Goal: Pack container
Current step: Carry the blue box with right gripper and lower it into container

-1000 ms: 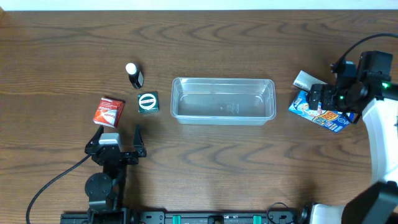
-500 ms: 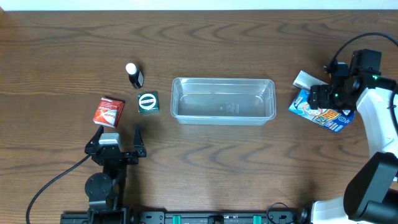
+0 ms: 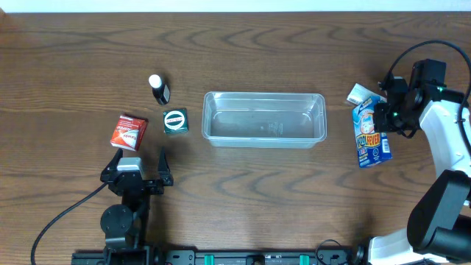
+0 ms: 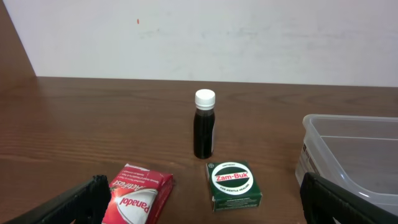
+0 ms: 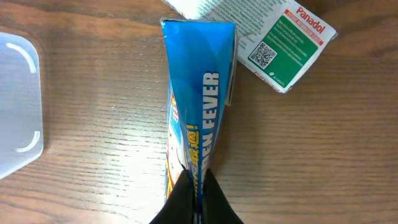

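Table [image 3: 294, 199] | container [image 3: 263, 119] well left of right gripper [image 3: 384, 116] | clamping blue box [image 3: 370, 138]

5 small medicine items on a brown wooden table [image 3: 294, 199]
On the left of the overhead view, 1 dark bottle [image 3: 157, 89] with a white cap stands upright, a green Zam-Buk box [image 3: 175, 121] just beside it and a red Panadol box [image 3: 129, 132] near; well apart, a blue packet [image 3: 372, 136] is beside a white-green Panadol box [image 3: 359, 93].

I see the container [image 3: 243, 121] upright and open-topped near the middle of the table [image 3: 243, 199]. It is a clear plastic rectangular tub with rounded corners and a raised rim, its long side running left to right, and the wood grain shows through its base.
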